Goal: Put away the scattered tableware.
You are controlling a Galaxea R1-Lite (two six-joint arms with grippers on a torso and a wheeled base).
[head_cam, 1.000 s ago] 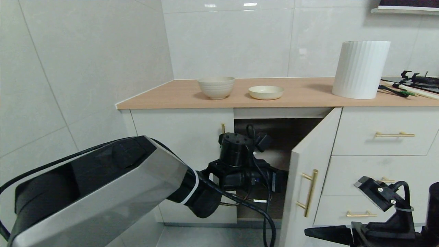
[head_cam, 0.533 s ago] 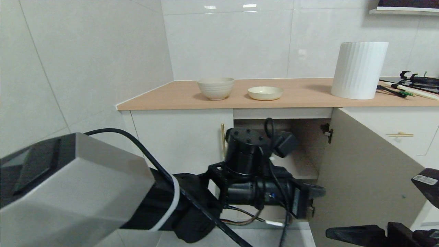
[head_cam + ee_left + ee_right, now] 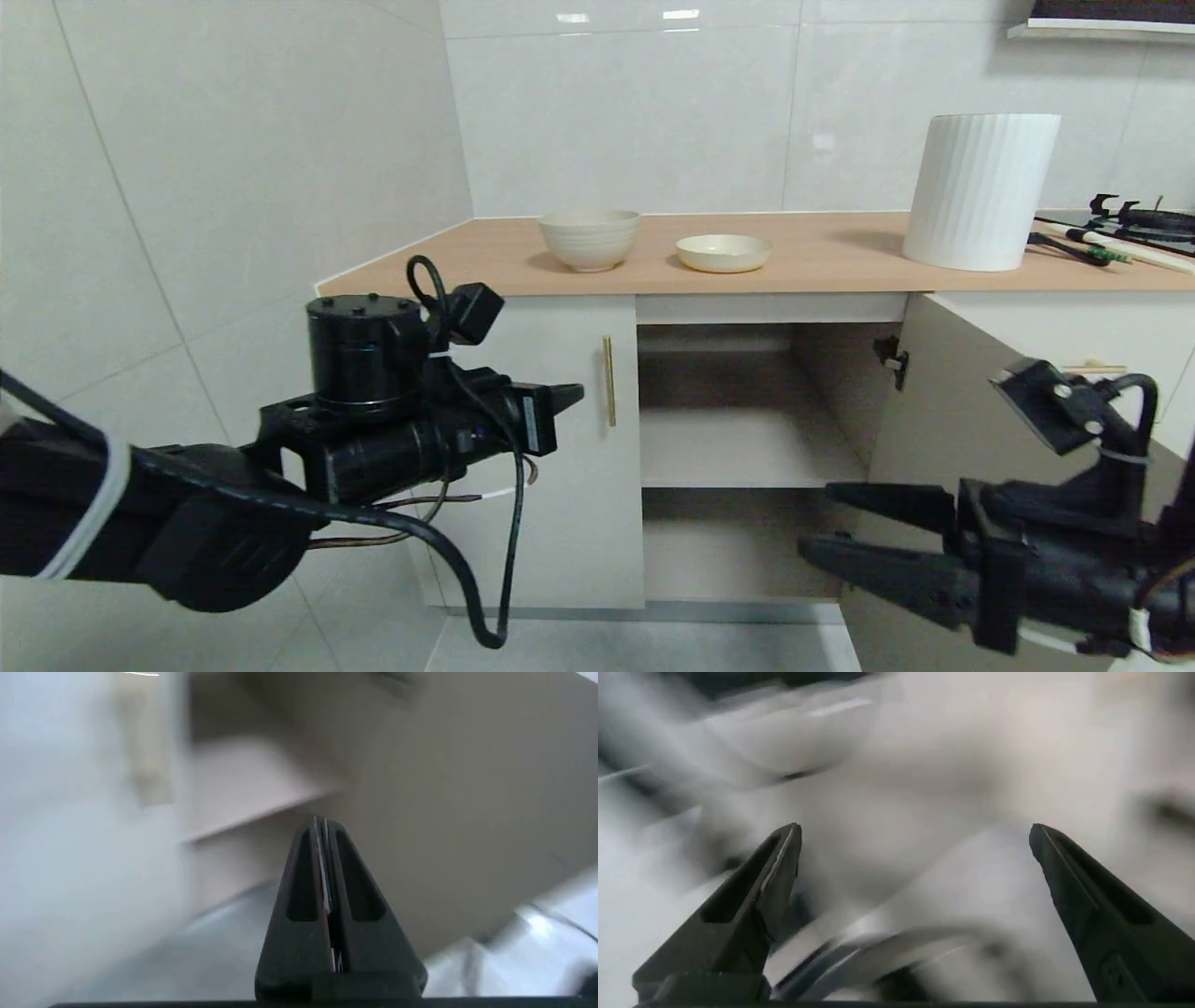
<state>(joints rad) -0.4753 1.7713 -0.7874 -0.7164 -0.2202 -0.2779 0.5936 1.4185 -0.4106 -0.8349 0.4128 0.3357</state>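
A cream bowl and a shallow cream dish sit side by side on the wooden countertop. Below them the cabinet door stands swung open, showing a bare shelf. My left gripper hangs in front of the closed left cabinet door, its fingers pressed together with nothing held. My right gripper is low at the right, beside the open door, its fingers spread wide and empty.
A tall white ribbed container stands on the counter at the right, with utensils and a stove beyond it. A tiled wall closes off the left side. The closed door has a gold handle.
The cabinet door swung from half open to fully open. My left arm pulled back out of the cabinet opening to the left and up. My right gripper rose into view at the lower right.
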